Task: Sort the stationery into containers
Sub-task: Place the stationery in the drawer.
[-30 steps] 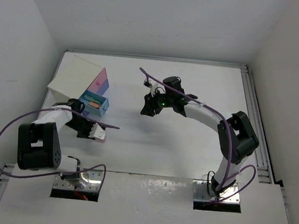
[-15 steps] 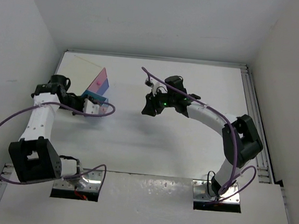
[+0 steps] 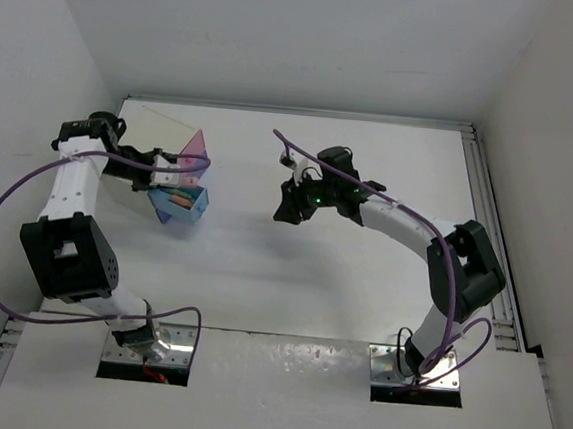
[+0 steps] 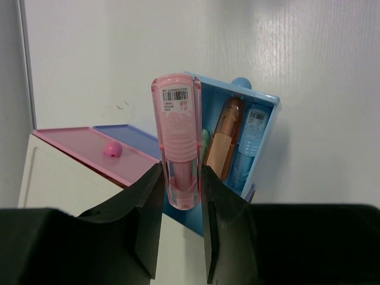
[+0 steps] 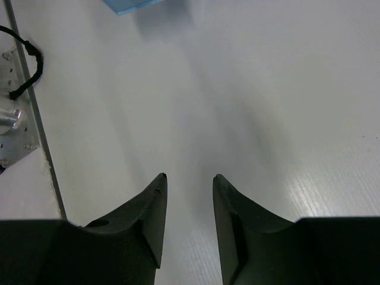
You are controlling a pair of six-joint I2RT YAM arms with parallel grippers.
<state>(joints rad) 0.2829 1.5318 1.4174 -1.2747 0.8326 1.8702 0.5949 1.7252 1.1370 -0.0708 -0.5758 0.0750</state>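
Left gripper (image 4: 181, 172) is swinging over to blue box (image 4: 264, 96), clenching pink marker (image 4: 178, 142); three markers (image 4: 224, 139) are already sitting inside; right gripper (image 5: 189, 178) is idling, released.

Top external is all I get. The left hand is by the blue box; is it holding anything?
Observer: Yes. The left wrist view shows the left hand shut on a stubby pink piece, with its barcode end sticking out past the fingers.
Operator: What's in the box?
Observer: The blue box holds an orange piece and a light-blue piece. A green piece peeks out from behind the pink one.
Operator: Right hand?
Observer: In the right wrist view, the right hand is open above the white table, with nothing between its fingers.
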